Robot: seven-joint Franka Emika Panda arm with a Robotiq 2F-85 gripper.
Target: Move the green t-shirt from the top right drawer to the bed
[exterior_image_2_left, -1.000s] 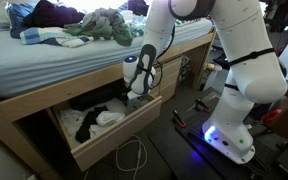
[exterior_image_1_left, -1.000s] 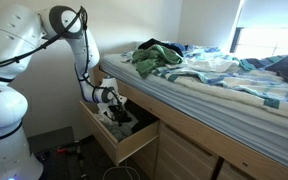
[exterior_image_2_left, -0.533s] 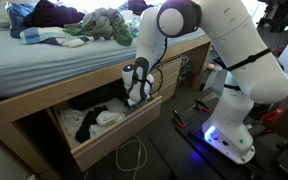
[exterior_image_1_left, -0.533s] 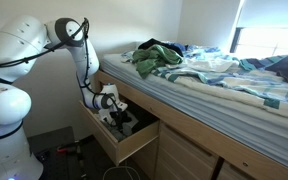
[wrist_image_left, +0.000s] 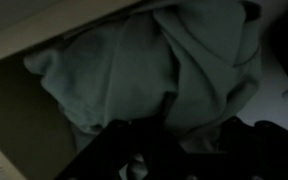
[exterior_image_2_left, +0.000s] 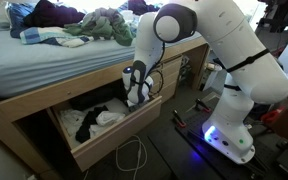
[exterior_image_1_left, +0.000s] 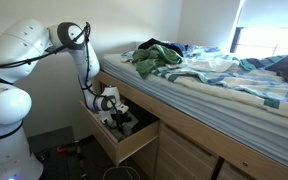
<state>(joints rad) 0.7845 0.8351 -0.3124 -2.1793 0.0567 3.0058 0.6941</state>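
The arm bends down beside the bed (exterior_image_1_left: 219,100), and its gripper (exterior_image_2_left: 134,98) hangs inside the pulled-out drawer (exterior_image_2_left: 119,140) under the mattress, at the end of the drawer nearer the robot's base. In both exterior views it sits low over the clothes, but whether it touches them cannot be told. The jaws are still spread, about half open, and closing. The green t-shirt (wrist_image_left: 114,70) lies crumpled in the drawer, filling most of the wrist view with pale grey-green folds; in an exterior view it shows as a light bundle (exterior_image_2_left: 106,118). A black garment (exterior_image_2_left: 84,126) lies apart from it, against white clothes. On the bed, well apart from the drawer, a heap of clothes includes a darker green garment (exterior_image_1_left: 156,55) on the striped bedding. A white cable (exterior_image_2_left: 134,155) loops on the floor in front of the drawer.
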